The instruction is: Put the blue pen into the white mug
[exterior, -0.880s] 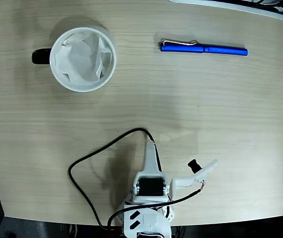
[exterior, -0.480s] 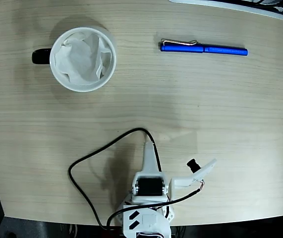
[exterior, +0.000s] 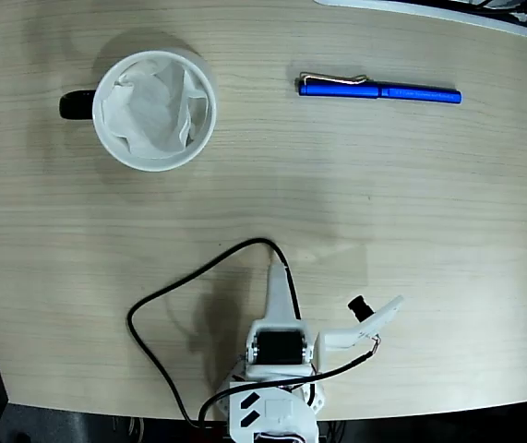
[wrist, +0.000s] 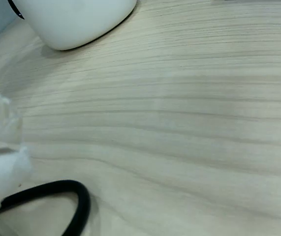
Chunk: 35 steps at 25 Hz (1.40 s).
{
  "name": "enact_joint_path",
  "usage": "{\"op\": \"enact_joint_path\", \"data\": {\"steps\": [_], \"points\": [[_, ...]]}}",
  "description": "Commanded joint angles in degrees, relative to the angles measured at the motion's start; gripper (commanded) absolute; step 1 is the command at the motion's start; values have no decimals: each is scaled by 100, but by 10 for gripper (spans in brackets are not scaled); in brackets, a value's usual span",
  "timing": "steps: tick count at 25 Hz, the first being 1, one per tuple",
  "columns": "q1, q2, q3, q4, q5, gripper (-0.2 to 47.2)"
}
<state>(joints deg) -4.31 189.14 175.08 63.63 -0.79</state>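
Observation:
In the fixed view the blue pen [exterior: 378, 89] lies flat on the wooden table at the upper right, its silver clip at the left end. The white mug [exterior: 155, 167] stands upright at the upper left, black handle pointing left, crumpled white paper inside. My gripper [exterior: 275, 269] rests low near the bottom centre, pointing up the picture, its fingers together in one narrow wedge with nothing between them, far from both pen and mug. The wrist view shows the mug's white base [wrist: 76, 19] at the top left; the pen is out of that view.
A black cable [exterior: 180, 288] loops from the arm's base over the table to the left of the gripper, and shows as a cable [wrist: 56, 191] at the wrist view's lower left. A white-edged object [exterior: 429, 9] lies along the table's top right edge.

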Motion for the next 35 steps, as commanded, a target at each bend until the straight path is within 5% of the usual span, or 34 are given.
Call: {"op": "enact_joint_path", "data": {"steps": [1, 18, 35], "points": [[-88, 396, -264, 97, 132, 0], [9, -246, -677, -229, 132, 0], [501, -5607, -4562, -589, 158, 0]]}}
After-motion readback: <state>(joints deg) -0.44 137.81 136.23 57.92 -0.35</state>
